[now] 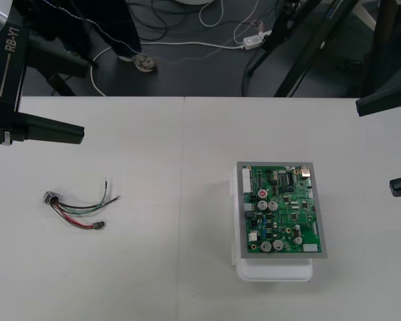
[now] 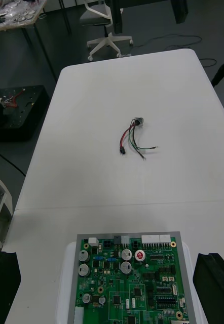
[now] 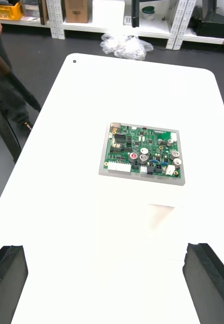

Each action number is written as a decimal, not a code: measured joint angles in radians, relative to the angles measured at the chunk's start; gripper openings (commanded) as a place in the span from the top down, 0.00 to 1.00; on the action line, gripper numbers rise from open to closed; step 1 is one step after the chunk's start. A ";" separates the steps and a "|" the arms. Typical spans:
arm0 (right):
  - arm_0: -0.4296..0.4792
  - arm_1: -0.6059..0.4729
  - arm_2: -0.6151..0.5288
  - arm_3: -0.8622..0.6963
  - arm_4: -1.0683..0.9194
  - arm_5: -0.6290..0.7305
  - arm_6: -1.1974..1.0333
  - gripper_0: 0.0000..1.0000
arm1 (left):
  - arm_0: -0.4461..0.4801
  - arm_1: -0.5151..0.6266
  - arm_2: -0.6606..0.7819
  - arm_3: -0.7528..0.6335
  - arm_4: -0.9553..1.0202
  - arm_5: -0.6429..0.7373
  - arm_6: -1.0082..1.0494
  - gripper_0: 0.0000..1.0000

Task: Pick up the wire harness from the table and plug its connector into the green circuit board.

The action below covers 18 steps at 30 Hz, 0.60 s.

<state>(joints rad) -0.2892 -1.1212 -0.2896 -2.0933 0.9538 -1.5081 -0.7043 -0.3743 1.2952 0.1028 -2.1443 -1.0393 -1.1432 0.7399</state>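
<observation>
Black left arm (image 1: 5,100), white RB-Y1 lettering (image 1: 11,45)

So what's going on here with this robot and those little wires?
Nothing is being handled yet. The wire harness lies loose on the table, on the robot's left side, its plug not in the green circuit board. The left end effector hovers open on that side; the right end effector hovers open by the board.
</observation>
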 measured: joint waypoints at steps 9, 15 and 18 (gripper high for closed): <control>0.000 0.000 0.000 0.000 0.000 0.000 0.000 0.00 | 0.000 0.000 0.000 0.000 0.000 0.000 0.000 0.10; 0.000 0.000 0.000 0.000 0.000 0.000 0.000 0.00 | 0.000 0.000 0.000 0.000 0.000 0.000 0.000 0.10; 0.000 0.000 0.000 0.000 0.000 0.000 0.000 0.00 | 0.000 0.000 0.000 0.000 0.000 0.000 0.000 0.10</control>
<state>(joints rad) -0.2892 -1.1212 -0.2896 -2.0933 0.9538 -1.5081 -0.7043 -0.3743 1.2952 0.1028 -2.1443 -1.0393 -1.1432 0.7399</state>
